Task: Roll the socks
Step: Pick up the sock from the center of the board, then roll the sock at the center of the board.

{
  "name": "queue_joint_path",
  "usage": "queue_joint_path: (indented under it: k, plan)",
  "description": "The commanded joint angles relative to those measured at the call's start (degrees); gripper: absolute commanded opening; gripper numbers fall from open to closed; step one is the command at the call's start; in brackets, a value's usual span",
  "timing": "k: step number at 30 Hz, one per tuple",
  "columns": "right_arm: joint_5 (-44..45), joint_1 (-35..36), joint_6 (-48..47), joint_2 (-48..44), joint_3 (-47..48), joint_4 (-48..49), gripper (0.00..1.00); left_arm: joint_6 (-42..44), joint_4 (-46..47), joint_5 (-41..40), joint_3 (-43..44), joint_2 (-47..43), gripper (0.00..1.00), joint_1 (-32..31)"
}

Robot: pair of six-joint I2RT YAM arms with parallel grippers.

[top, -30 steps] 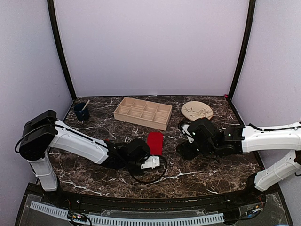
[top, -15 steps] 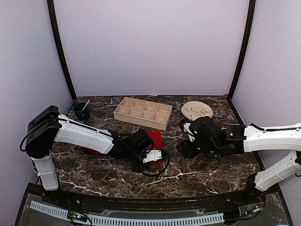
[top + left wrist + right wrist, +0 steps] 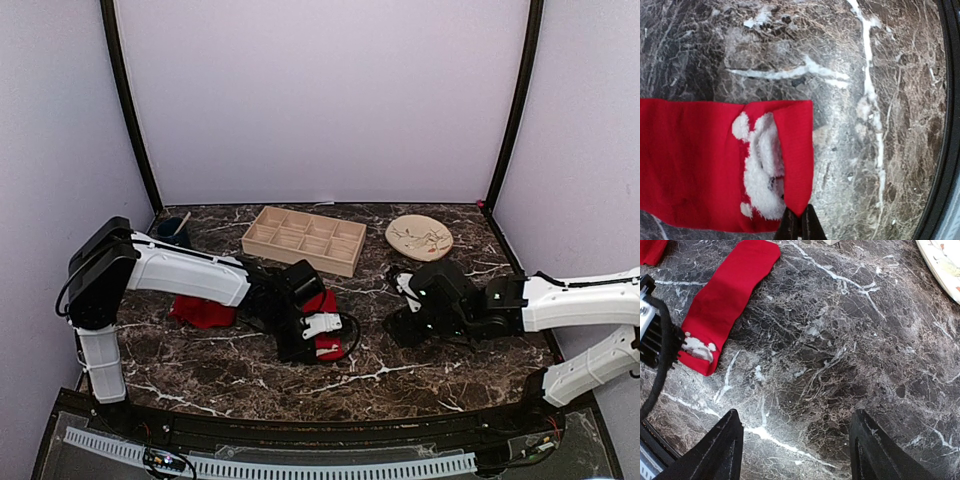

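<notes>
left gripper (image 3: pixel 800 221): jaws pinched fully together on the end of the flat sock (image 3: pixel 700 165), at the hem corner just beside the white patch (image 3: pixel 762 170). Only the fingertips show in the wrist view, but it reads as a real pinch on the fabric edge, not a rest beside it. My take: this is the start end for the roll. Grab the hem, then turn it over onto the rest of the sock.

right gripper (image 3: pixel 796 415): jaws wide apart with nothing between them. It hovers over bare table to the right of the flat sock. Likely on standby, or placed to pin the far end while the left arm rolls.

positions relative to the wooden tray (image 3: pixel 303 240):
- flat sock: stretched out just in front of the tray's right half, running from the tray toward the arm bases, patch end nearest the bases
- second sock (image 3: pixel 203 311): a bunched heap in front of the tray's left end, beside the left forearm and apart from the first; can't tell if it is rolled or just crumpled
- cup (image 3: pixel 173 235): left of the tray, with something stick-like in it
- plate (image 3: pixel 419 236): right of the tray

Cup and plate both sit outside the work area.

table (image 3: pixel 450 372): dark marble pattern with white veins, hard and flat. The sock lies flush on it, hence the low fingertip pinch at the very edge.

room: pale lilac walls (image 3: pixel 320 100) on three sides, black posts (image 3: pixel 128 110) at the back corners.
</notes>
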Motion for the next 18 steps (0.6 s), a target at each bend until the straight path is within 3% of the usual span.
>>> queue_joint_path:
  k: [1,7,18]
  plan:
    - [-2.06,0.17,-0.18,-2.45,-2.5,3.03,0.68,-2.39,-10.49,9.3,0.34,3.63,0.0,1.38]
    - [-3.49,3.78,-1.67,-2.26,-3.94,4.59,0.7,-2.97,-12.91,14.96,1.51,5.98,0.0,3.24]
    - [-0.48,14.24,-9.51,7.96,-0.61,7.57,0.7,-2.43,-16.13,22.47,2.25,9.79,0.01,7.17]
